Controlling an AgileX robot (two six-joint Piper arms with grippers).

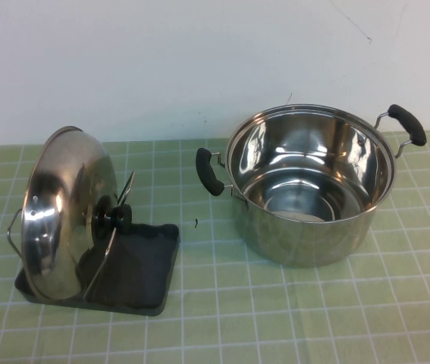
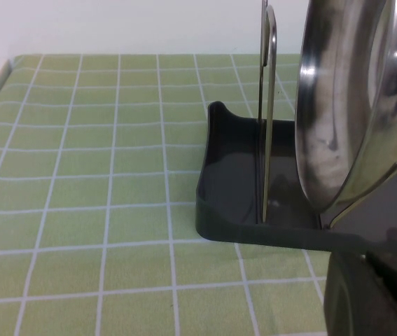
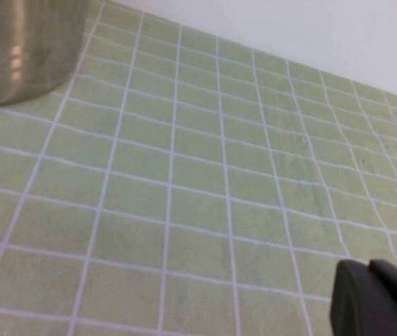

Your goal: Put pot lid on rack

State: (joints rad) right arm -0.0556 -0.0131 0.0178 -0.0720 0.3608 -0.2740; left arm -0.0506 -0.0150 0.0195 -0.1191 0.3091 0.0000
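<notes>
Currently the pot lid [image 1: 63,212] stands on edge in the rack [image 1: 150,269], between its wire loops; rigid, smooth steel, likely slippery and fairly heavy, best held by the black knob [image 1: 108,219]. Left end effector [image 2: 373,294] sits low beside the rack, right end effector [image 3: 377,301] low over the desk [image 1: 313,303] near the pot [image 1: 309,182]; both are shut.

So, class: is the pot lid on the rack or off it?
On. The pot lid stands on edge in the rack, propped between wire loops. Neither gripper touches it; the pot sits uncovered.
</notes>
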